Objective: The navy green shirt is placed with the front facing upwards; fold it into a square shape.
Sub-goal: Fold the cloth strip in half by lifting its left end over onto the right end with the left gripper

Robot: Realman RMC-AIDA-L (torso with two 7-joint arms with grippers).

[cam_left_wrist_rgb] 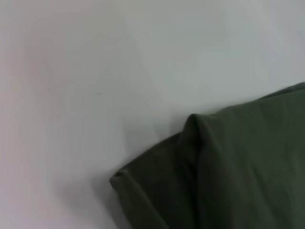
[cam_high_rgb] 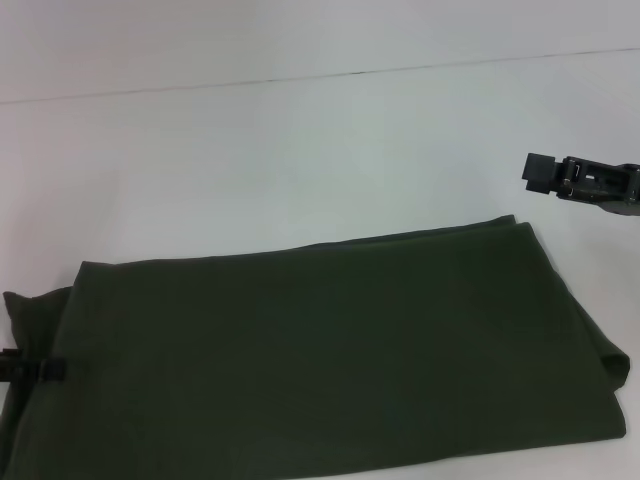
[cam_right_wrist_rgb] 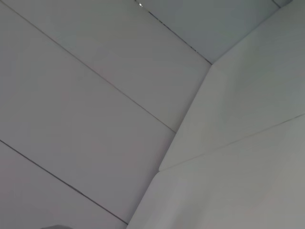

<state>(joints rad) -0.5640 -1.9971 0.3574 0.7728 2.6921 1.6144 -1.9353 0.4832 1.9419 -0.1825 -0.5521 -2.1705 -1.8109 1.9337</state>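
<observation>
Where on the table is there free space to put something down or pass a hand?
The table is bare behind the navy green shirt, up to the far seam, and beside its right edge. The right hand hangs over the far right. The near part is covered by the shirt, with the left hand at its left end.

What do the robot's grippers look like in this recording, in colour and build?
Little shows. The right gripper is black and blocky, a squared tip on a boxy body with a round fastener and pale slots. The left gripper shows only as a small black piece with a pale band at the edge of the navy green shirt. No cables or markings show.
</observation>
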